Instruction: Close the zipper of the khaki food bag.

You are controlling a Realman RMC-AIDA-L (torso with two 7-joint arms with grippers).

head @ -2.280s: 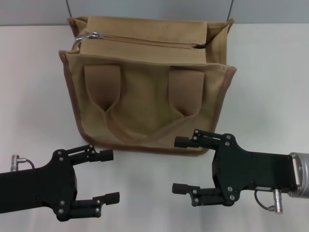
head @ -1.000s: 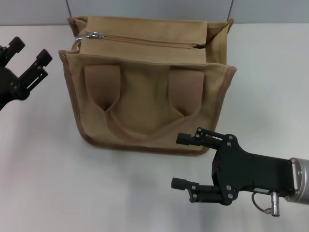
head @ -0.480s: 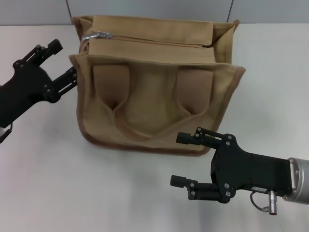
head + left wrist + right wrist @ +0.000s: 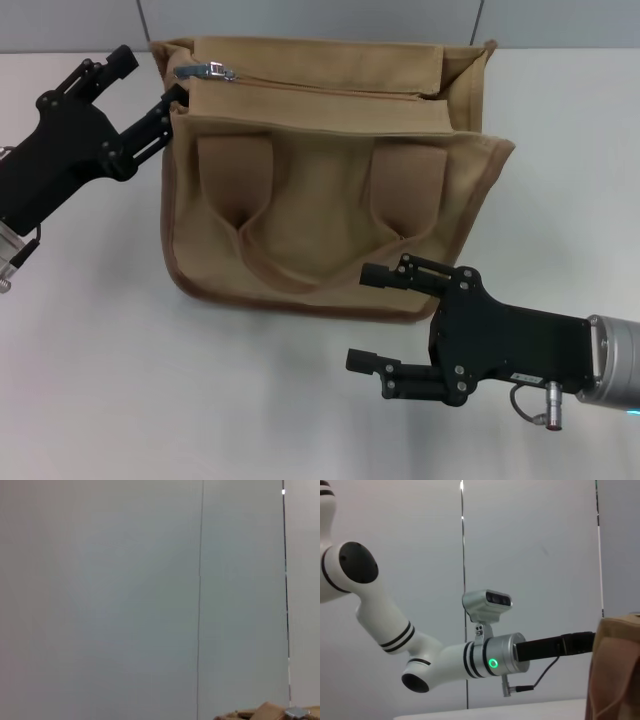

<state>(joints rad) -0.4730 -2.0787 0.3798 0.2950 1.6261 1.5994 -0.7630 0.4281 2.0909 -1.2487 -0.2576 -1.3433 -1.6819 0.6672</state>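
The khaki food bag point(image 4: 330, 200) stands at the table's far middle, with brown piping, two strap patches and a looped handle on its front. Its zipper point(image 4: 320, 85) runs along the top; the silver pull tab point(image 4: 207, 71) lies at the left end. My left gripper point(image 4: 150, 80) is open at the bag's upper left corner, its near finger against the bag's left edge, close to the tab. My right gripper point(image 4: 372, 315) is open, low in front of the bag's lower right. The bag's edge shows in the left wrist view point(image 4: 265, 712) and the right wrist view point(image 4: 615, 670).
The white table point(image 4: 110, 380) extends left of and in front of the bag. A grey panel wall point(image 4: 300, 20) stands right behind the bag. The right wrist view shows my left arm point(image 4: 445, 655) reaching to the bag.
My left arm rose from the front left and moved to the bag's upper left corner. The bag shifted slightly right. My right gripper stayed nearly in place, drifting a little down.
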